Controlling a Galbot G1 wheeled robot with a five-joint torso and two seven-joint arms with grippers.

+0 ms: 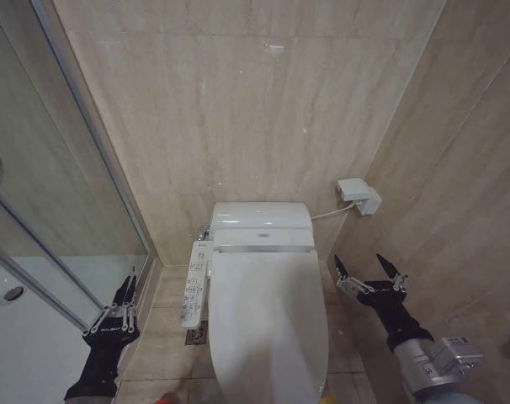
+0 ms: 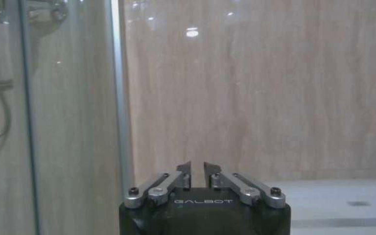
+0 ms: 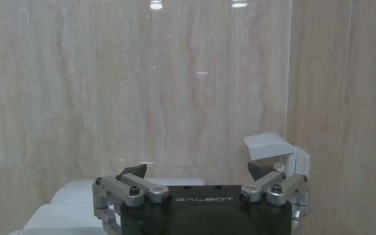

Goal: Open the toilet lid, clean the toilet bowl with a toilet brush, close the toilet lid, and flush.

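Observation:
The toilet lid [image 1: 268, 320] is a glossy white oval lying shut over the toilet bowl, which is hidden beneath it. A yellow tag [image 1: 324, 389] shows at the lid's near edge. My left gripper [image 1: 132, 279] hangs left of the toilet by the shower glass, shut with nothing in it; its tips nearly touch in the left wrist view [image 2: 198, 169]. My right gripper [image 1: 360, 266] is right of the lid, open and empty, facing the back wall [image 3: 198, 171]. A red sliver [image 1: 161, 401] at the lower edge may be the toilet brush's base.
A white remote panel [image 1: 194, 284] runs along the toilet's left side, above a floor drain [image 1: 196, 337]. The glass shower door [image 1: 78, 194] and white shower tray [image 1: 36, 337] stand at the left. A white wall box [image 1: 358, 195] with a hose sits to the right of the tank [image 1: 262, 220]. The right wall is close.

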